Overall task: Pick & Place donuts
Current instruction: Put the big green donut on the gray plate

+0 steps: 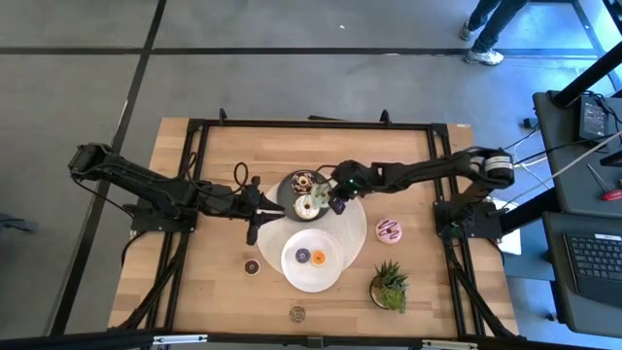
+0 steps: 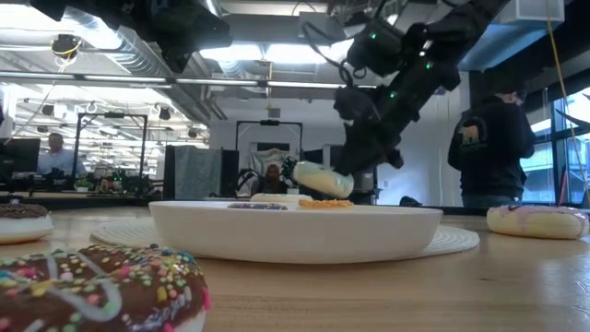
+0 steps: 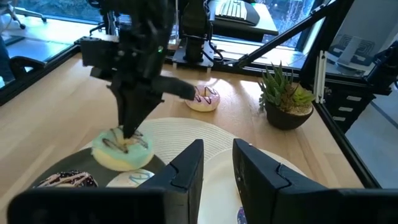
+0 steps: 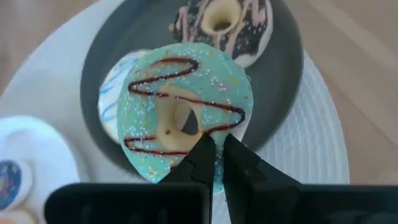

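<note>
My right gripper [image 1: 328, 202] is shut on the green iced donut [image 4: 186, 112] and holds it above the dark grey plate [image 4: 280, 74]. A brown iced donut [image 4: 224, 25] and a white one [image 4: 112, 93] lie on that plate. The white plate [image 1: 313, 277] carries the purple mini [image 1: 302, 256] and the orange mini [image 1: 319, 258]. On the bare table lie the pink donut [image 1: 390, 230], a dark brown mini [image 1: 252, 265] and a sprinkled brown donut [image 1: 297, 313]. My left gripper [image 3: 217, 168] is open, just left of the dark plate, and touches nothing. My right gripper pinches the green donut's ring [image 4: 214, 134] between its two fingers, on the side nearest the wrist. The fingers [image 3: 127, 121] come from above, pointing down. The donut is lifted clear and tilted; its far side [image 2: 309, 173] hangs over the dark grey plate.
A round pale mat [image 1: 358, 226] lies under both plates. A spiky potted plant [image 1: 389, 287] stands at the table's near right. Bare wood lies at the table's left and along its far edge. A person [image 2: 489, 138] stands in the room beyond the table.
</note>
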`<action>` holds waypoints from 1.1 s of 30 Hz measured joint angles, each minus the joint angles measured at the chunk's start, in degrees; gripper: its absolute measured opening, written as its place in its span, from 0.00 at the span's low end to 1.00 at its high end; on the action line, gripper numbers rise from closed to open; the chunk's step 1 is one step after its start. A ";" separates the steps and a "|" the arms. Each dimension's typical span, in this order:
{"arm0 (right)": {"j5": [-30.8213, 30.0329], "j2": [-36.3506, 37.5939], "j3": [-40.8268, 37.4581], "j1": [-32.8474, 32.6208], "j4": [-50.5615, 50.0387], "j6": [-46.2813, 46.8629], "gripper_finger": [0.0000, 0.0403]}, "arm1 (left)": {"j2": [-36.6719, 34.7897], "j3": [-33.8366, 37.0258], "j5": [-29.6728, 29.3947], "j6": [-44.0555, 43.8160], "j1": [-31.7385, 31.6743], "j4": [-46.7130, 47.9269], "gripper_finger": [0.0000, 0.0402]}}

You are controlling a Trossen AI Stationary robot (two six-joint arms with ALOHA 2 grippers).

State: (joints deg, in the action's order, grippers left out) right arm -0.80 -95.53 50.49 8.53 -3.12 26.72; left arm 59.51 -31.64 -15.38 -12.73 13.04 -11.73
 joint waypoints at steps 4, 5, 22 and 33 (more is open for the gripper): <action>0.63 -1.93 0.05 0.81 2.11 0.03 0.05 | 0.00 0.00 -0.02 0.00 0.00 0.00 0.20; 0.71 -2.16 0.04 0.99 2.45 0.07 0.05 | 0.00 0.00 0.01 0.00 0.00 0.00 0.20; 0.47 -3.07 0.05 1.49 3.06 -3.23 0.12 | 0.00 0.02 0.01 0.00 0.00 0.04 0.20; -2.04 -3.07 0.05 1.51 4.04 -4.48 0.37 | 0.00 0.02 0.01 0.01 0.00 0.04 0.20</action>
State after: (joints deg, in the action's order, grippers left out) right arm -2.83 -98.61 50.54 10.04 0.92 22.24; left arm 59.51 -31.62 -15.38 -12.72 13.04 -11.68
